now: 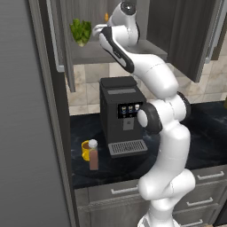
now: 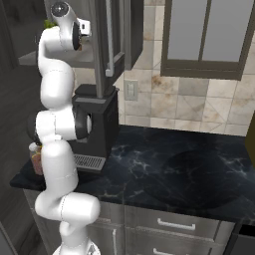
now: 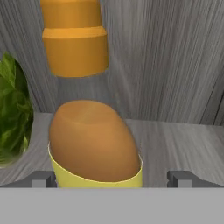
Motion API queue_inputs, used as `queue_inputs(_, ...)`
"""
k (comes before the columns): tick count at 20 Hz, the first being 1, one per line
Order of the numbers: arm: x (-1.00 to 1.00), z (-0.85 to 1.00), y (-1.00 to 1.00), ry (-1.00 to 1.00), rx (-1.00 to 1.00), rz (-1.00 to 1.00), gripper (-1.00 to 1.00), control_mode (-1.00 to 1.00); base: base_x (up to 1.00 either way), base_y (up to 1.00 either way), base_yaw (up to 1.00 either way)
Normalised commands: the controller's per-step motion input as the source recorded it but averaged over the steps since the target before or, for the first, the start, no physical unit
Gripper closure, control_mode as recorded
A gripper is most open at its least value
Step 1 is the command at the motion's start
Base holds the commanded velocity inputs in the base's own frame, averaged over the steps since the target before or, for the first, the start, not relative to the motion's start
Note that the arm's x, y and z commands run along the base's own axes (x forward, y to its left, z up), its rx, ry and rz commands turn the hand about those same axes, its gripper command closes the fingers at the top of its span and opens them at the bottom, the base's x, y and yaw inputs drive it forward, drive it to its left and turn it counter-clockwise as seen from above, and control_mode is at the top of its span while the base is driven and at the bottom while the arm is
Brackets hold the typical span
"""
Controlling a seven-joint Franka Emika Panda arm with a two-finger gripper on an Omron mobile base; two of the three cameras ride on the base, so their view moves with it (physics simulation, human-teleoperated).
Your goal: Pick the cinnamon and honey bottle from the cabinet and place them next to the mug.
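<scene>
**Arm up in the open cabinet, honey bottle right at the hand**

Right against the hand camera sits the honey bottle (image 3: pixel 94 140) — amber body, yellow band at its base, orange cap (image 3: pixel 74 37) above — standing on the cabinet (image 1: pixel 133 52) shelf. The gripper (image 3: pixel 111 178) has its finger tips (image 3: pixel 41 178) spread wide, one to either side of the bottle; whether they touch it I cannot tell. Leafy greens (image 1: pixel 81 31) sit on the shelf just beside the bottle. Below, a black coffee machine (image 1: pixel 120 115) stands on the dark counter (image 1: pixel 204 128). Left of it, the cinnamon (image 1: pixel 93 155) jar stands upright, just in front of the mug (image 1: pixel 85 150) — close, perhaps touching.
</scene>
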Motion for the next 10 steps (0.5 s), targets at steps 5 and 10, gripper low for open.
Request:
queue_inputs(5, 0.02, 0.0, 0.12, 0.03, 0.0, 0.0, -1.0, -1.0, 0.0, 0.0, 0.0)
queue_inputs(10, 0.0, 0.0, 0.04, 0.02, 0.0, 0.0, -1.0, -1.0, 0.0, 0.0, 0.0)
